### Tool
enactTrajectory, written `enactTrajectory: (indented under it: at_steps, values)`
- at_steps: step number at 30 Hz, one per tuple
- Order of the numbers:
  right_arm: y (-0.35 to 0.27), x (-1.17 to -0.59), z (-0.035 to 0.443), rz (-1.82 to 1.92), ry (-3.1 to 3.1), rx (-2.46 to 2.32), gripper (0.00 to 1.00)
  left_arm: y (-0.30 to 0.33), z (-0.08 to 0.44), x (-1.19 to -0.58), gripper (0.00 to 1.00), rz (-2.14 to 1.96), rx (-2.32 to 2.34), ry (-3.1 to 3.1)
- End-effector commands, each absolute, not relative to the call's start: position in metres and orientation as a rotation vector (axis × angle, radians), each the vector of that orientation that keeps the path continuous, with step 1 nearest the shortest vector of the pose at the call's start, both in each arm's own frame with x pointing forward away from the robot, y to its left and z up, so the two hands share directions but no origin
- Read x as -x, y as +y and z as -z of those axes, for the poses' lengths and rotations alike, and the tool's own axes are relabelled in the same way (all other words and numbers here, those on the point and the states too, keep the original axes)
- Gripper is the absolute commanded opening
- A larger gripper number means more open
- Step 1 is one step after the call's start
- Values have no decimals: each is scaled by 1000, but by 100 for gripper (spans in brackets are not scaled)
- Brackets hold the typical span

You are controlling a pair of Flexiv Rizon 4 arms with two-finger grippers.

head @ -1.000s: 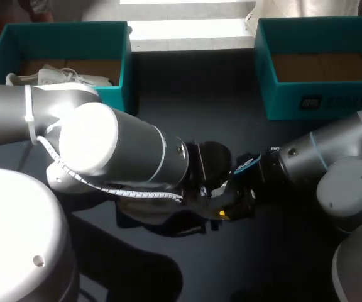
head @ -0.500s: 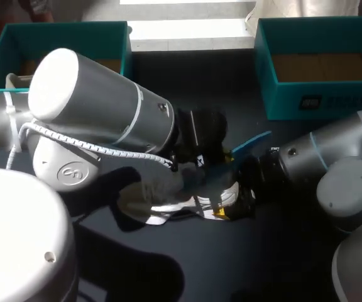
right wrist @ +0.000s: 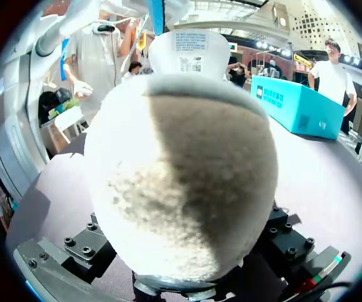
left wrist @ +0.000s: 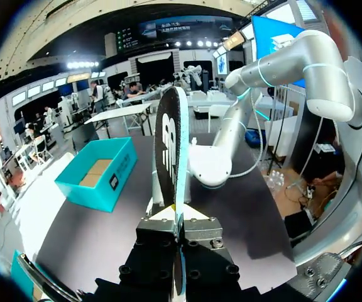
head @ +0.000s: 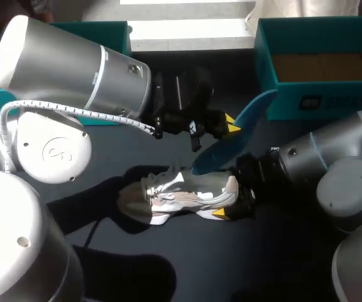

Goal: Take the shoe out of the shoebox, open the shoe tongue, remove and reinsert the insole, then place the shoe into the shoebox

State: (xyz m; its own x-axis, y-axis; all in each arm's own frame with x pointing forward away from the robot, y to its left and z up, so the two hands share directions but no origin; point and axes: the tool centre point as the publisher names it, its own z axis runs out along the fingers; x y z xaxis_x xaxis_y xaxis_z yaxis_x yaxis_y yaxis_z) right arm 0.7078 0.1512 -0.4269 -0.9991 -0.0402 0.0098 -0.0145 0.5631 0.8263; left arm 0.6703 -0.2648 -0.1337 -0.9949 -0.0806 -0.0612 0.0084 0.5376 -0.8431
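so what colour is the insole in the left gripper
The insole is blue, best seen in the head view.

Silver-grey rounded arms (head: 68, 69), white ribbed cable (head: 74, 114), black wrists (head: 181, 100), yellow-tipped fingers (head: 232, 124)

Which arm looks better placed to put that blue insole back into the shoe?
Left. The left gripper pinches the blue insole just above the shoe, while the right gripper is occupied holding the shoe's heel.

fuzzy, perhaps suede shoe (right wrist: 181, 182), smooth insole (head: 232, 135)
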Motion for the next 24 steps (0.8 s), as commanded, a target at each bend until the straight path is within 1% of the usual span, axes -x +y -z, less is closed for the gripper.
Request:
enactTrajectory:
  at_steps: [1,11,13,24]
  values:
    - [151,-706,431,1446,-2757,-47,0,-236,122,-671,0,1723,-79,2692]
    - [151,-706,431,1446,-2757,-47,0,-224,97,-668,0,2013,-226,2677]
    - [151,-706,431,1446,-2757,-47,0,-222,93,-669,0,2028,-333,2688]
    - [151,-706,431,1446,-2757,-47,0,-222,93,-669,0,2028,-333,2688]
